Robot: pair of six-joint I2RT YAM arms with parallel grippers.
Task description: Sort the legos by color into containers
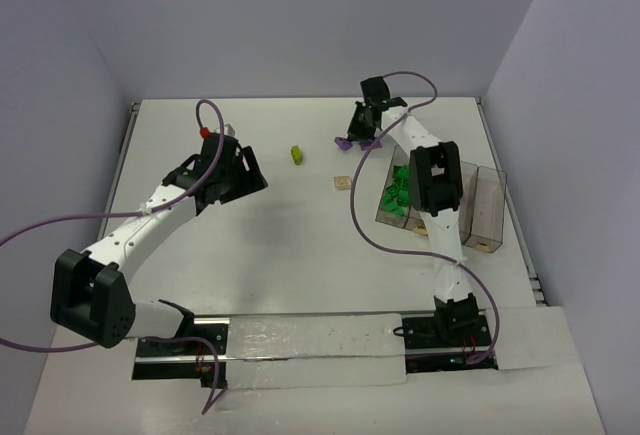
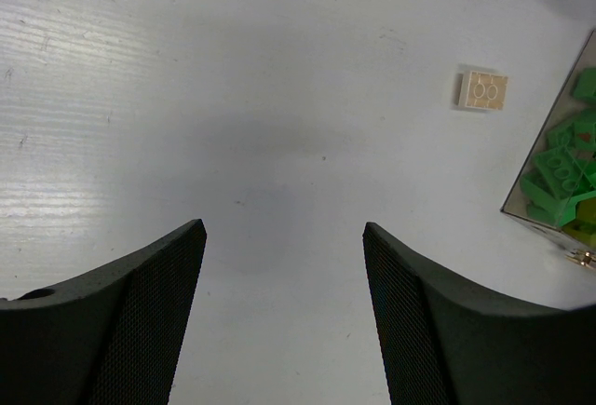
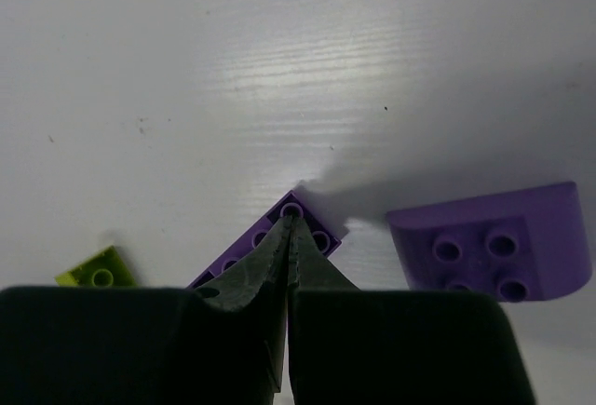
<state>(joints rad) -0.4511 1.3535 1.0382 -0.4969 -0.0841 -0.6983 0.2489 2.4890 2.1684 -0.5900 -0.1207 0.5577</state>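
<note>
Showing fingers and bricks on the table [image 1: 300,255]:
Left fingers [image 2: 284,312]: spread, holding nothing.
Right fingers [image 3: 291,237]: pressed together over a purple brick [image 3: 312,228].
Tan brick [image 2: 482,90]: left of the containers [image 1: 490,205].

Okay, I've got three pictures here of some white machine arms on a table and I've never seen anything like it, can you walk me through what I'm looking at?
These are two robot arms bolted to a white table, sorting toy bricks by color. The wide picture comes from a camera above and behind them. The other two come from cameras on each wrist, so the black shapes at the bottom are the fingers.

The left gripper is open, over bare table, holding nothing. The right gripper is shut, its tips down on a purple brick; whether it grips it is unclear. A second purple brick lies beside it.

Loose on the table: a tan brick and a yellow-green brick. The clear bins already hold green bricks.
</note>
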